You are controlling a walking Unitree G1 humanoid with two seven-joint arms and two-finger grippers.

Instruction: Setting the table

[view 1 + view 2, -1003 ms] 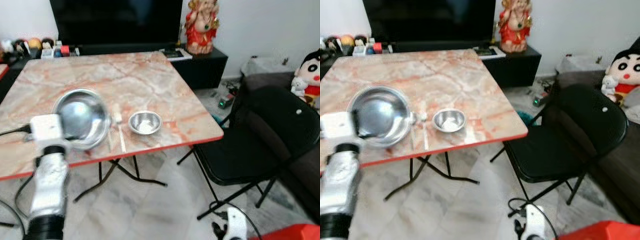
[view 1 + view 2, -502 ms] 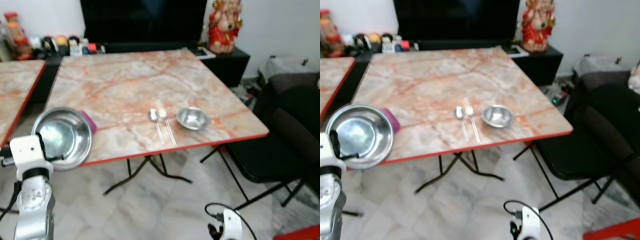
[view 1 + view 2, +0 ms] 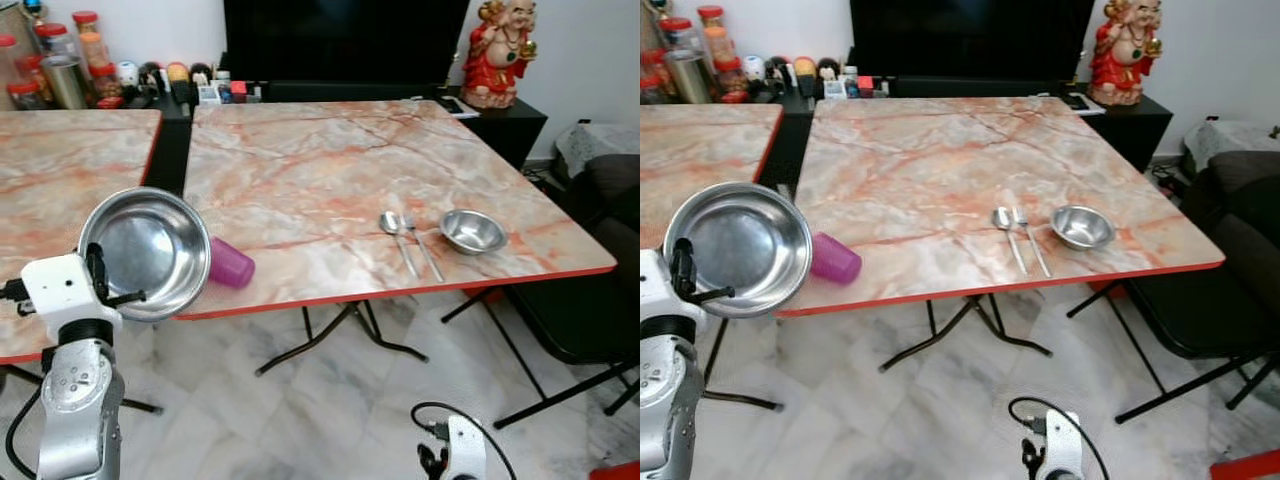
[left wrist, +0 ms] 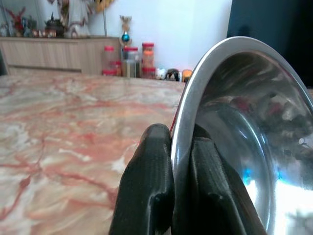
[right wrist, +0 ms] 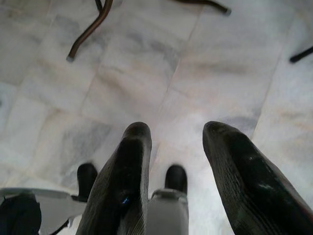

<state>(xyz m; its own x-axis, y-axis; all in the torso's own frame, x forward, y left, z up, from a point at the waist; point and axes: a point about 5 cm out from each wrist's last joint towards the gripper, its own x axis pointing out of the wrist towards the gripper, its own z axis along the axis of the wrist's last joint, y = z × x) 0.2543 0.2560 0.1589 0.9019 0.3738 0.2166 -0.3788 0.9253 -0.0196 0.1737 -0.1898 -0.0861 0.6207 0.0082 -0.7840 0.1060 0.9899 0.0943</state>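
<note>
My left claw [image 4: 171, 196] is clamped on the rim of the big steel bowl [image 3: 145, 250], one finger [image 4: 149, 191] outside the rim and one inside, and I am holding the bowl tilted up in the air over the gap between two worktops, just off the near corner of the main worktop [image 3: 330, 170]. Just beside the bowl, a pink cup [image 3: 230, 266] lies on its side on that worktop near the front edge. Further along the same edge a spoon [image 3: 395, 235] and fork [image 3: 420, 245] lie side by side, and a small bowl [image 3: 472, 230] sits just beside them toward the right corner. The top is marbled in pink and cream with a red edge band on folding black legs. A second worktop [image 3: 60, 160] with the same surface stands to the left, apart from the first. My right claw [image 5: 173, 171] hangs low with its fingers apart, pointing at the pale marble floor [image 5: 146, 83]. Behind the worktops a dark TV [image 3: 345, 40] stands on a low black cabinet with jars [image 3: 60, 65] and small items lined up along it, and a red and gold figurine [image 3: 497, 55] stands at its right end. A black chair [image 3: 1200, 300] sits by the right corner.
</note>
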